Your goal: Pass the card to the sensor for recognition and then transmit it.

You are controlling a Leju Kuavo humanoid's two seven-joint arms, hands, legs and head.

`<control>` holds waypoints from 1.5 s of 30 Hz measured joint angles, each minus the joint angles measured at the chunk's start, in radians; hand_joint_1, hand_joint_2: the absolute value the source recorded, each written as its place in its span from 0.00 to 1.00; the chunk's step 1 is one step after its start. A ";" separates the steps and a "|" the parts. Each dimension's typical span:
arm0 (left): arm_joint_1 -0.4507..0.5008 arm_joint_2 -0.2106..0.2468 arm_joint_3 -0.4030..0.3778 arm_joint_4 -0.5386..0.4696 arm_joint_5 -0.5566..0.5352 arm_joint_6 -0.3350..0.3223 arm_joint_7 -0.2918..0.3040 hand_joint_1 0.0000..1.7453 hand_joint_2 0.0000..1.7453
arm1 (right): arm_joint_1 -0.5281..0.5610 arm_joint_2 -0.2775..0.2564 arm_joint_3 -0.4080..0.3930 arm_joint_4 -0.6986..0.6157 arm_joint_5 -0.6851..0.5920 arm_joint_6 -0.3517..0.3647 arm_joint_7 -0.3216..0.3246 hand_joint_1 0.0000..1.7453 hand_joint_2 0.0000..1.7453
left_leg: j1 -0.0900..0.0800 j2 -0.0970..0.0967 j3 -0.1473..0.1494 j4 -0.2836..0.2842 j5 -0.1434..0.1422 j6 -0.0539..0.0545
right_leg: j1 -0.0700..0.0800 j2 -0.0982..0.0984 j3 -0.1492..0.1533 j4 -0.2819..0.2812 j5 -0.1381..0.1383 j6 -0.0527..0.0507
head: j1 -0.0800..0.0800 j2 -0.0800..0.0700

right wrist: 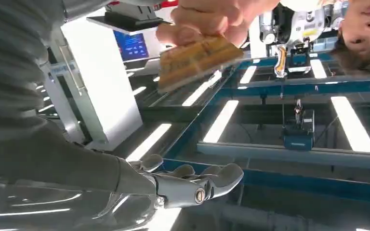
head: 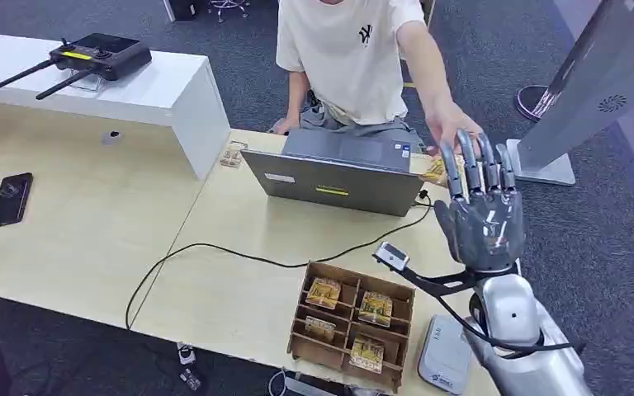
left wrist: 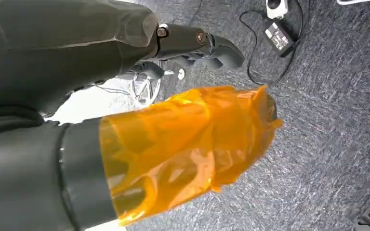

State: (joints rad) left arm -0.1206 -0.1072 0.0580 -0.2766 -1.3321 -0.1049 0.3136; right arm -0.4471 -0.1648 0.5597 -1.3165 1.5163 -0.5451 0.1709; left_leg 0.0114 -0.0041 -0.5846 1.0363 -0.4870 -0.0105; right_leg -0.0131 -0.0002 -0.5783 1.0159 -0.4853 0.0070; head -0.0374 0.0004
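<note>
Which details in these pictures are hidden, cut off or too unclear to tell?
- Card, head view: mostly hidden behind the right robot hand; in the right wrist view its print is blurred.
- Person, head view: cut off by the top edge.
- Left robot hand, left wrist view: the thumb is wrapped in orange film; the fingers are partly hidden behind it.
- Grey pad, head view: lettering too small, partly behind the right arm.

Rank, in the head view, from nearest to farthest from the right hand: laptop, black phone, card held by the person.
From the right hand:
1. Card, just beyond its fingers.
2. Laptop, mid-table.
3. Black phone, far left.
</note>
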 joint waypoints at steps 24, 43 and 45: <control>-0.007 -0.001 -0.008 -0.016 -0.003 -0.019 0.009 0.00 0.00 | -0.015 0.042 -0.015 0.018 0.000 0.051 0.000 1.00 1.00 | 0.000 0.000 0.000 0.000 0.000 0.000 | 0.000 0.000 0.000 0.000 0.000 0.000 | 0.000 0.000; -0.006 -0.001 -0.007 -0.019 -0.005 -0.016 0.009 0.00 0.00 | 0.022 0.074 -0.069 0.003 -0.076 0.050 -0.037 1.00 1.00 | 0.000 0.000 0.000 0.000 0.000 0.000 | 0.000 0.000 0.000 0.000 0.000 0.000 | 0.000 0.000; -0.006 -0.002 -0.007 -0.019 -0.006 -0.012 0.009 0.00 0.00 | 0.041 0.083 -0.086 -0.014 -0.105 0.048 -0.047 1.00 1.00 | 0.000 0.000 0.000 0.000 0.000 0.000 | 0.000 0.000 0.000 0.000 0.000 0.000 | 0.000 0.000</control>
State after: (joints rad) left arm -0.1263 -0.1087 0.0507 -0.2956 -1.3378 -0.1167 0.3227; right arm -0.4062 -0.0816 0.4734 -1.3310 1.4118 -0.4974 0.1243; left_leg 0.0114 -0.0041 -0.5847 1.0363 -0.4871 -0.0106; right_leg -0.0131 -0.0002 -0.5785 1.0160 -0.4855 0.0070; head -0.0374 0.0004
